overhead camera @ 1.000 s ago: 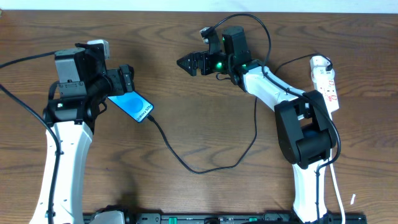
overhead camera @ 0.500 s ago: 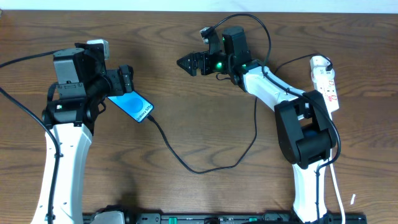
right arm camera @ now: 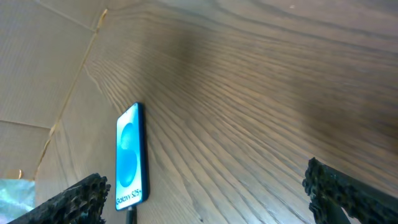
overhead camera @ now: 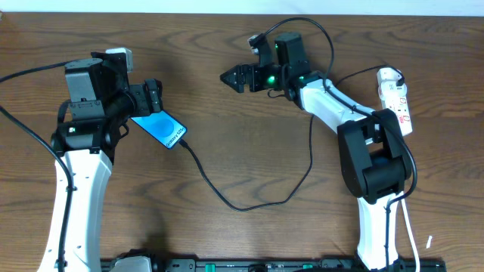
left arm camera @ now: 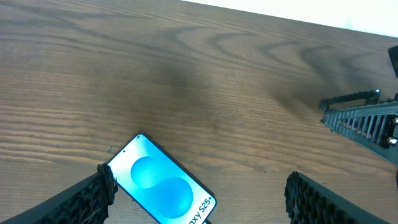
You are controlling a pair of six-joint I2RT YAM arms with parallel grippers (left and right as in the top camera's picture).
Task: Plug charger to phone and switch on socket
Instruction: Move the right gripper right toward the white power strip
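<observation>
a: which step are we on?

b: i'd say the plugging looks done. the charger (overhead camera: pixel 249 205) runs up to the lower end of the phone (overhead camera: pixel 161 128) and its tip seems seated there, though i can't make out the joint closely. that leaves the switch on the socket (overhead camera: pixel 398 102).

a: jaws?

b: both spread wide, holding nothing. the left gripper (overhead camera: pixel 155 100) hovers with the phone well below and ahead of its fingertips, not touching. the right gripper (overhead camera: pixel 233 78) points away from the socket, which lies well behind it, past its own elbow.

a: next?

b: i'd swing the right arm round and bring one fingertip down on the switch. it's a small target, so it needs a careful line-up.

a: and the phone?

b: flat on the table (overhead camera: pixel 227 30), face up, slanted, its screen lit bright blue with darker circles and dark lettering near the plug end.
</observation>
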